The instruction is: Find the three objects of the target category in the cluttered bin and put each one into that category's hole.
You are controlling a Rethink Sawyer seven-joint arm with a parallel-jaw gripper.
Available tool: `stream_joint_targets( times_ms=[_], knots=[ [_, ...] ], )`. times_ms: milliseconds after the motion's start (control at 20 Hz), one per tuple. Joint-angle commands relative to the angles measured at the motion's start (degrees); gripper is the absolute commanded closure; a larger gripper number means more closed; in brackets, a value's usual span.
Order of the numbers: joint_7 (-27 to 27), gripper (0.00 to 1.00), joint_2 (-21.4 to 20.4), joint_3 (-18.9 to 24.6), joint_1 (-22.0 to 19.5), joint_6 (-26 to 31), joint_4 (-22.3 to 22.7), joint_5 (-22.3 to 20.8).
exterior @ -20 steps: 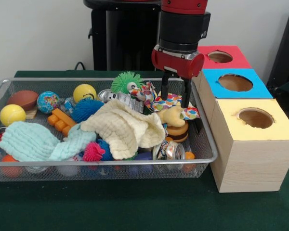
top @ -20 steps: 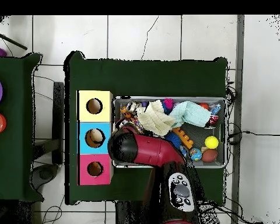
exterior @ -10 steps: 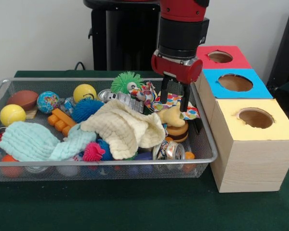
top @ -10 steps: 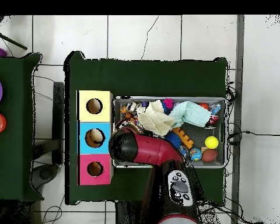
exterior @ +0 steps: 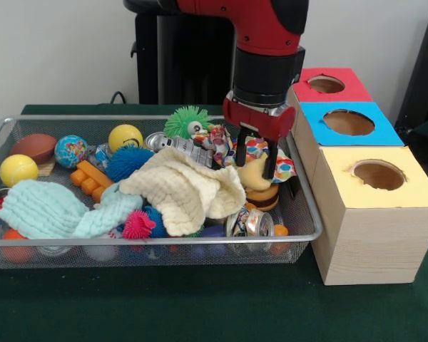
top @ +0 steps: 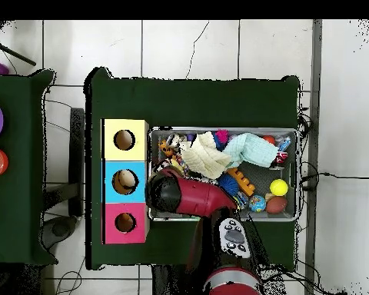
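Note:
The cluttered bin (exterior: 128, 118) is a silver wire-mesh basket full of toys and cloths; it also shows in the overhead view (top: 222, 130). My gripper (exterior: 255, 161) is open and hangs low over the bin's right end. Its two black fingers (exterior: 269, 162) stand on either side of the top of a yellow soft toy (exterior: 255, 174), which lies on a toy burger (exterior: 262, 194) beside a dotted colourful cloth (exterior: 282, 168). Three wooden boxes with holes stand right of the bin: red (exterior: 346, 91), blue (exterior: 381, 132) and yellow (exterior: 414, 191). In the overhead view the arm (top: 180, 193) hides the gripper.
The bin also holds a cream cloth (exterior: 182, 189), a mint cloth (exterior: 50, 210), two yellow balls (exterior: 125, 135), a globe ball (exterior: 70, 150), a brown football (exterior: 34, 147), green (exterior: 187, 121), blue (exterior: 128, 161) and pink (exterior: 138, 224) spiky balls, and a can (exterior: 250, 222).
My gripper has come down and a little toward the bin's front, from above the dotted cloth to around the yellow soft toy. It has stayed open.

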Motion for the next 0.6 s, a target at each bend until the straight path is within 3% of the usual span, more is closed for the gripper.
stream_joint_targets(
  times_ms=[50,300,350,500,600],
  knots=[
    [7.3,0.00,3.6,1.8,-0.1,-3.9,-4.0,1.8],
    [7.3,0.00,4.9,1.8,0.1,-5.5,-4.5,1.6],
    [7.7,1.00,5.1,1.2,0.5,-7.2,-4.5,1.5],
    [8.4,1.00,5.1,-0.9,2.3,-7.2,-5.0,2.0],
    [8.4,1.00,4.0,-0.1,1.6,-5.5,-4.3,2.5]
  ],
)
